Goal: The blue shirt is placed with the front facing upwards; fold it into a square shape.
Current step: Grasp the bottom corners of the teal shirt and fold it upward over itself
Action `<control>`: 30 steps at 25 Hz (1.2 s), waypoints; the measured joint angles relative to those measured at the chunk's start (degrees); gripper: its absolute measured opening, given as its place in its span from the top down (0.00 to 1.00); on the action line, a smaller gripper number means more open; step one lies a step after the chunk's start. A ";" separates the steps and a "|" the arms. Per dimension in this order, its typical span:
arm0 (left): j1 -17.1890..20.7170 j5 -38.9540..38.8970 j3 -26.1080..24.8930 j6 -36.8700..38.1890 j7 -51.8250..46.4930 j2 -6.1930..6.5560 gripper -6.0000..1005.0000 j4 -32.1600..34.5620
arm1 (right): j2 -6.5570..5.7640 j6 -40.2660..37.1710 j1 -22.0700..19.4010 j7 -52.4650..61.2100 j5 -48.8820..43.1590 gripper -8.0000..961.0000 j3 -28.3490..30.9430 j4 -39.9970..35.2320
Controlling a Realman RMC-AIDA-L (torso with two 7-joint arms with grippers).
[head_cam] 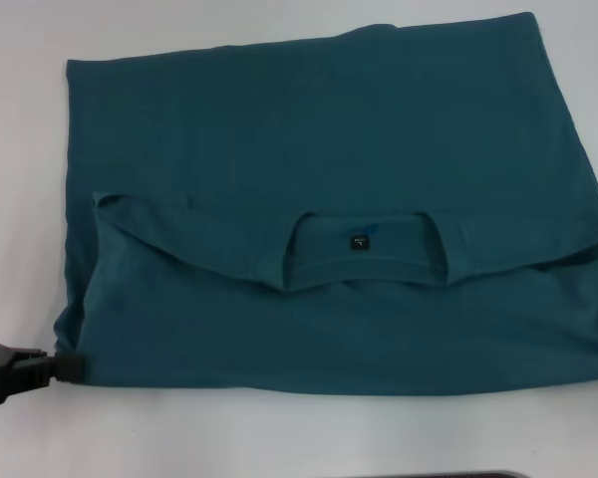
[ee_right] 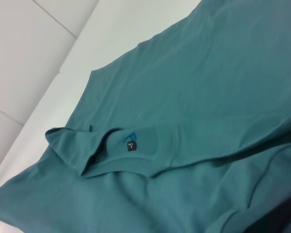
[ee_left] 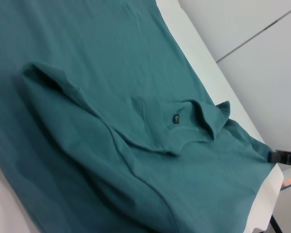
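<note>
Closest to my head camera, a thin dark strip [head_cam: 439, 475] lies along the near edge of the view, and I cannot make out what it is. My left gripper [head_cam: 68, 366] sits low at the near-left corner of the blue shirt [head_cam: 319, 129], its black tip touching the cloth edge; its fingers are shut and appear to pinch a thin layer of fabric. From that gripper the shirt spreads away and to the right over the white table [head_cam: 20, 179], its collared part doubled onto the body, the collar [head_cam: 364, 249] and small black neck tag [head_cam: 358, 242] facing up. Nothing stands between gripper and cloth. My right gripper shows at the right edge of my left wrist view.
</note>
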 joint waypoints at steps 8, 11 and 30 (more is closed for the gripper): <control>0.20 1.18 -0.13 0.90 0.08 0.09 0.99 0.06 | 0.56 0.22 -2.05 -0.47 -0.27 0.95 0.46 -0.06; 0.83 1.48 -0.17 0.98 0.18 0.09 0.99 0.22 | 0.84 0.35 -2.71 -0.88 -1.03 0.95 0.54 -0.04; -3.32 1.01 -5.02 1.28 1.38 0.36 0.99 -0.10 | -0.16 0.19 5.91 -0.30 -2.38 0.95 3.44 -0.28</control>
